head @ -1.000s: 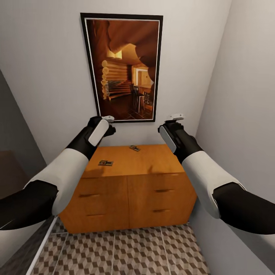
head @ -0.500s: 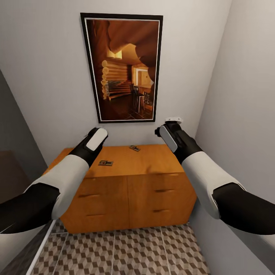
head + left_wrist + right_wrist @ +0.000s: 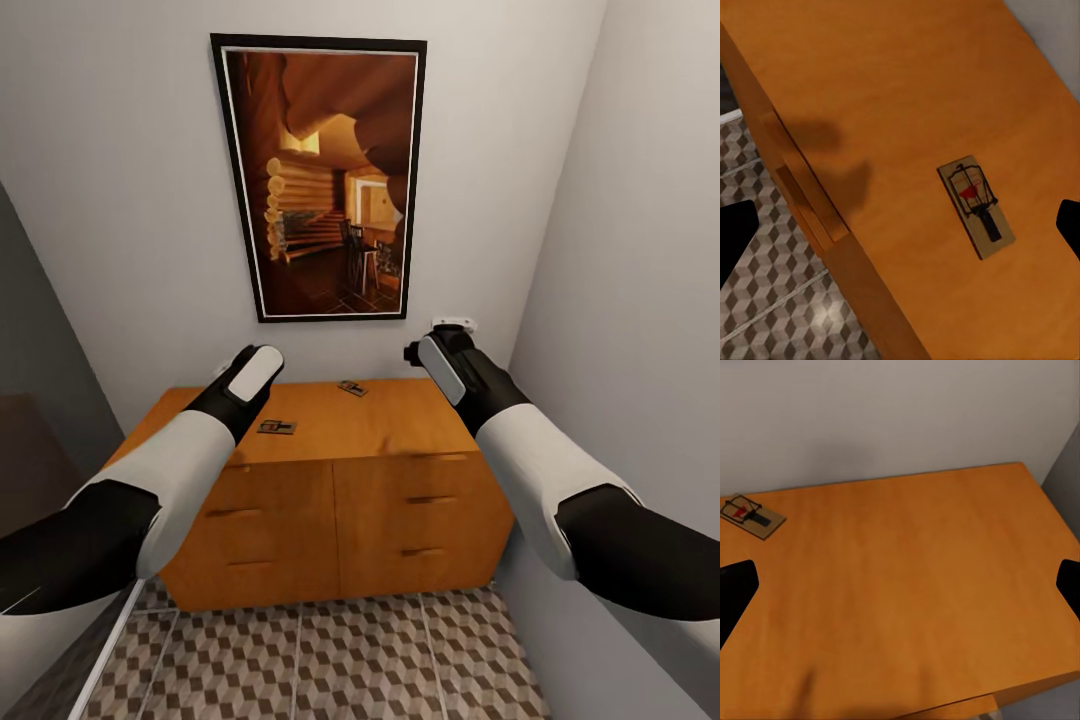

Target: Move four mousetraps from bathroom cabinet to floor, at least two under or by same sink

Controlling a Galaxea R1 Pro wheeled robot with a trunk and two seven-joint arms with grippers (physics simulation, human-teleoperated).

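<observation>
A low orange-brown cabinet [image 3: 340,480] stands against a white wall under a framed picture [image 3: 322,178], on cube-patterned floor [image 3: 330,660]. Two mousetraps lie flat on its top, apart from each other: one about midway between the front and back edges at about 9 o'clock from the top's middle [image 3: 277,427], the other near the wall at about 12 o'clock [image 3: 351,388]. Both arms reach over the top. The left gripper [image 3: 900,225] hovers above the front trap [image 3: 977,206], fingers spread wide and holding nothing. The right gripper [image 3: 900,585] is also spread and empty, with the rear trap [image 3: 750,516] off toward one fingertip. Each trap looks light, thin and stiff, a small wooden board with wire fittings. It would probably slide on the smooth wood, so a pinch across the board's long edges seems best.
</observation>
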